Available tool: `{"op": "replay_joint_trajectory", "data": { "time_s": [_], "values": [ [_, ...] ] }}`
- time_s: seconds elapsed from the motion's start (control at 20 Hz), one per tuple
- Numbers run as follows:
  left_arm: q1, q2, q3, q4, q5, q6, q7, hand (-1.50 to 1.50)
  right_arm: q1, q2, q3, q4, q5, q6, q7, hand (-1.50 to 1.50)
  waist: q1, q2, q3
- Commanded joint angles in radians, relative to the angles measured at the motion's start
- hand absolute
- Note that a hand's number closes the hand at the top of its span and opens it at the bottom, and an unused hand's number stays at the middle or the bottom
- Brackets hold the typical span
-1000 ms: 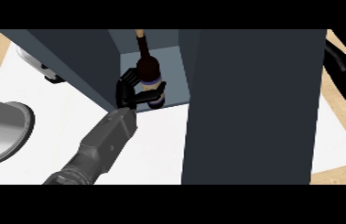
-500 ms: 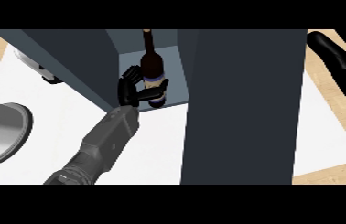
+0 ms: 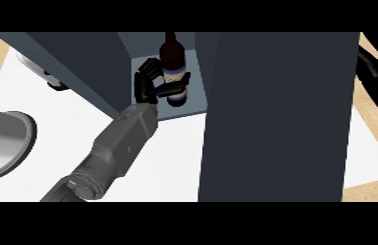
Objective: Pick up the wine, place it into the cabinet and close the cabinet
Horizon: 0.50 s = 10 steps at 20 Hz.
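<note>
— Glass, dark: one wine bottle [image 3: 173,69], upright, pale label band at mid-body, slim neck above. Location?

— Inside the cabinet [image 3: 88,64], above its pale floor, just beyond the left hand [image 3: 151,86]. Fingers curl round the bottle's left side, thumb crosses its lower body on the right; hand is clamped on the bottle.

— Other hand?

— Right hand [image 3: 367,61]: only a dark sliver at the right edge, past the open cabinet door [image 3: 277,119]. Whether its fingers are apart or together, I cannot tell.

— Handling notes for the item?

— Likely rigid, smooth, and fairly heavy for its width (full, presumably). Breakable if knocked over or set down hard. Tall and narrow-based, so it probably tips easily once let go.

— Best hold?

— Round the wide lower body, at or under the label, as the left hand has it. The neck looks too thin and slick for steady carrying.

— Task status?

— Bottle still being moved in; release and door closing not yet done.
</note>
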Motion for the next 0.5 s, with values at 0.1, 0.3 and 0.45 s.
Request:
{"op": "replay_joint_trajectory", "data": {
  "time_s": [0.1, 0.3, 0.45],
  "values": [
    [-0.062, -0.001, -0.019, 0.001, 0.015, 0.057, 0.034, 1.50, 0.034, 0.001, -0.004, -0.003, -0.012, 0.020, -0.023, -1.50, 0.005, 0.003, 0.001],
    [-0.097, -0.001, -0.016, 0.034, 0.007, 0.026, 0.060, 1.50, 0.059, -0.010, -0.041, -0.025, -0.024, 0.018, -0.017, -1.50, 0.040, -0.001, 0.002],
    [-0.116, -0.001, -0.002, 0.043, 0.028, 0.058, 0.085, 1.50, 0.042, -0.003, -0.011, -0.015, -0.003, 0.021, -0.029, -1.50, 0.020, 0.008, 0.001]
  ]
}}
